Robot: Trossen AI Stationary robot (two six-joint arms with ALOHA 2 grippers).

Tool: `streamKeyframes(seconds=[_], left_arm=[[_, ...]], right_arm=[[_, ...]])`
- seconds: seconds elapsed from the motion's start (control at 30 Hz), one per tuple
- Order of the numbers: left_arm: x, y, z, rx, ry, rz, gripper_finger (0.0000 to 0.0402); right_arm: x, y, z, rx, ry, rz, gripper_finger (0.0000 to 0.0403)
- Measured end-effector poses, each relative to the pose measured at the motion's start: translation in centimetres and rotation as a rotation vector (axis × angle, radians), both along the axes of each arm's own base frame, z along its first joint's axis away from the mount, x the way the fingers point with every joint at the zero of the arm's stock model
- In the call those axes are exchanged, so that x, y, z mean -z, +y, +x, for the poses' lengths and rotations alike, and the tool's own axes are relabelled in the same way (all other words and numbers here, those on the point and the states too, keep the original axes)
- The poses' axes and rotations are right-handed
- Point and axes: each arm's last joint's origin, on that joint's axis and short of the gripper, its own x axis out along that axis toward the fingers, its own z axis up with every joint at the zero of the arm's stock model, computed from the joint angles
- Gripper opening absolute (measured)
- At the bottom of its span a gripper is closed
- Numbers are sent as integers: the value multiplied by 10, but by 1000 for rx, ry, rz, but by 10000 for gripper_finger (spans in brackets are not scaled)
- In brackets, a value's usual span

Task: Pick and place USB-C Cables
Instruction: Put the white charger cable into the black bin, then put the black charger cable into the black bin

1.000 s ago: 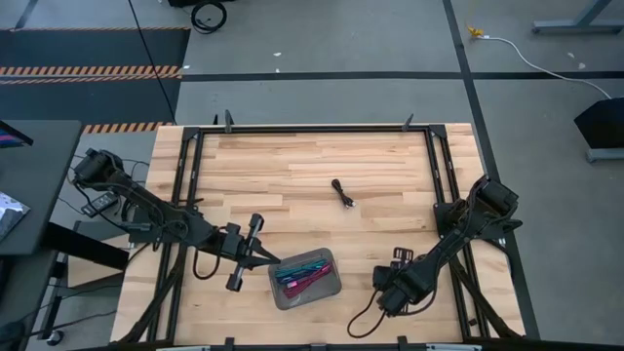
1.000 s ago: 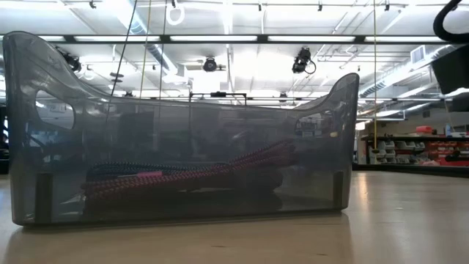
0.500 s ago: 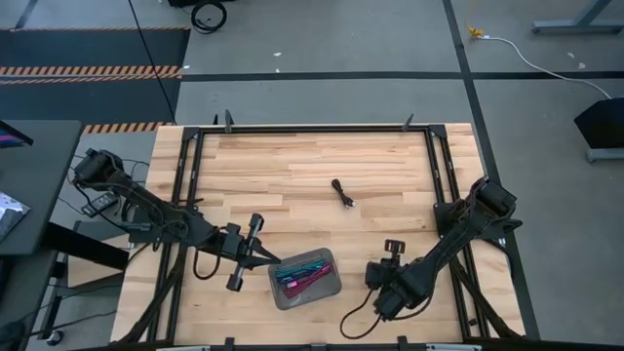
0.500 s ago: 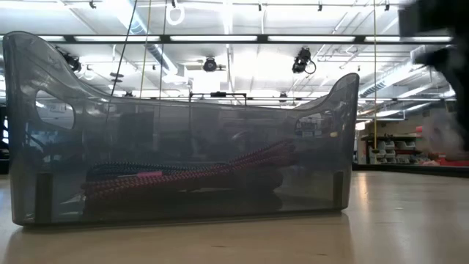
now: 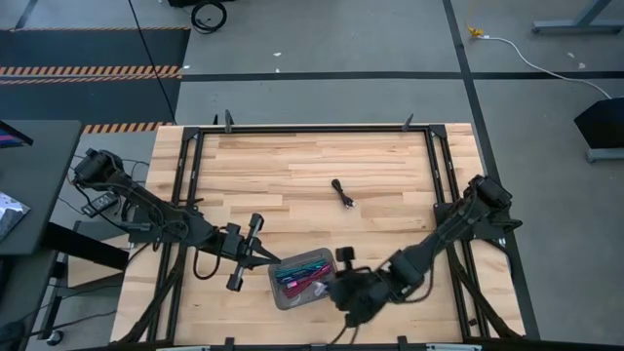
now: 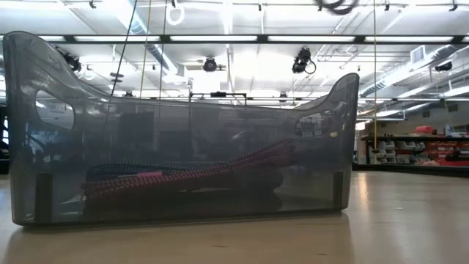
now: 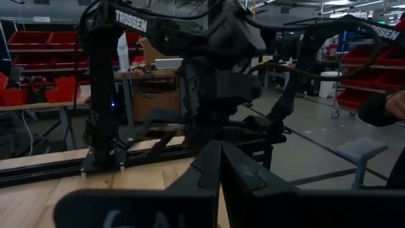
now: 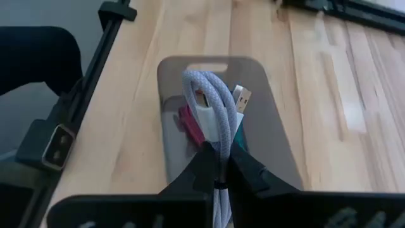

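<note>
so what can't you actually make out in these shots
- Silver-grey cable: the right gripper is shut on it over the tray; in the high view the arm hides it.
- Cables inside the tray: the smoky wall in the low view blurs them; their count is unclear.
- Black cable on the table: too small in the high view to see its plugs.
- Left gripper: shut.

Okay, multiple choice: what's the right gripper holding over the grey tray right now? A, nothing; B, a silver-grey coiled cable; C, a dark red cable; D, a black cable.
B: the right gripper is shut on the silver-grey coiled cable, above the grey rounded tray.
</note>
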Motion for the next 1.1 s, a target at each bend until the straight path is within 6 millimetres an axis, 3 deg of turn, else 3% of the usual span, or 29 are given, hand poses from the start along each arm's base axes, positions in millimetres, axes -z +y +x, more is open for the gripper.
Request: streamKeyframes(seconds=[0.17, 0.33, 0.47, 0.87, 1.1], left_arm=[[0, 0, 0, 7, 14, -49, 15], [-1, 0, 0, 7, 11, -51, 16], [-1, 0, 0, 6, 6, -54, 16], [1, 1, 1, -5, 22, -51, 16], [1, 1, 1, -6, 23, -53, 16]], right_arm=[[5, -16, 19, -40, 13, 23, 20], [27, -21, 39, -122, 62, 40, 20], [43, -23, 42, -75, 106, 1, 27], [47, -24, 47, -47, 82, 23, 211], [29, -36, 42, 125, -22, -144, 242]])
